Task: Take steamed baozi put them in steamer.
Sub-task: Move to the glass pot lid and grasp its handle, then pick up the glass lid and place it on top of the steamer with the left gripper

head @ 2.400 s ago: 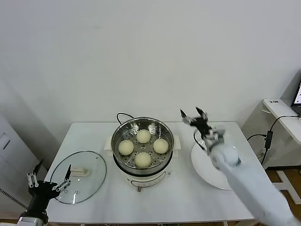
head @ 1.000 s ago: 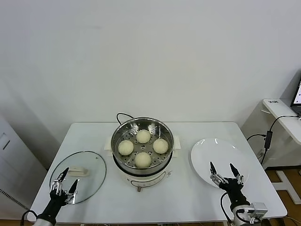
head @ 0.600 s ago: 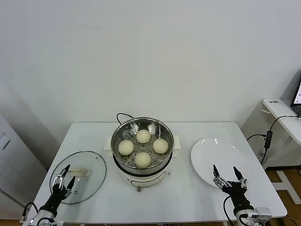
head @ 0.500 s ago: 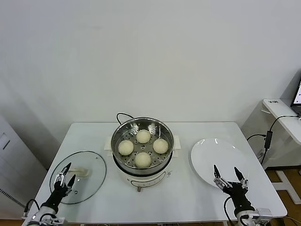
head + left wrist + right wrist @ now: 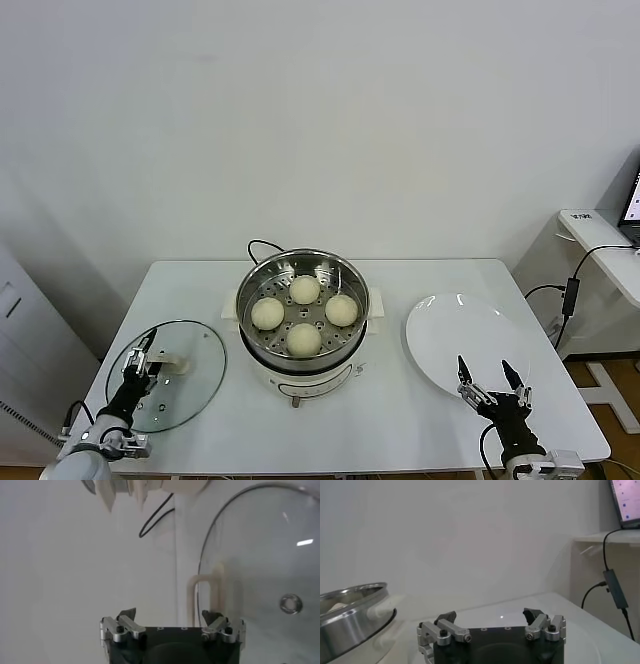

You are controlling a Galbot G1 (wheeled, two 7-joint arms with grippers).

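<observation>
The steel steamer (image 5: 350, 277) stands on its white cooker base (image 5: 318, 380) at the table's middle. Several cream-white baozi (image 5: 304, 340) lie apart on its perforated bottom. My left gripper (image 5: 140, 358) is open and empty, low over the glass lid (image 5: 185, 385) near its white handle (image 5: 168, 364). In the left wrist view my left gripper (image 5: 170, 616) points along the lid (image 5: 260, 555) and handle (image 5: 205, 600). My right gripper (image 5: 493, 385) is open and empty at the near edge of the white plate (image 5: 455, 330). The right wrist view shows my right gripper (image 5: 490, 615) and the steamer's rim (image 5: 350, 611).
The plate holds nothing. A black cord (image 5: 262, 245) runs behind the cooker. A side desk (image 5: 600, 250) with a laptop (image 5: 625, 500) and a hanging cable (image 5: 572, 290) stands to the right of the table. The table's front edge is just below both grippers.
My right arm has drawn back from beside the steamer to the plate's near edge. My left gripper has edged forward over the lid toward its handle. The baozi have not moved.
</observation>
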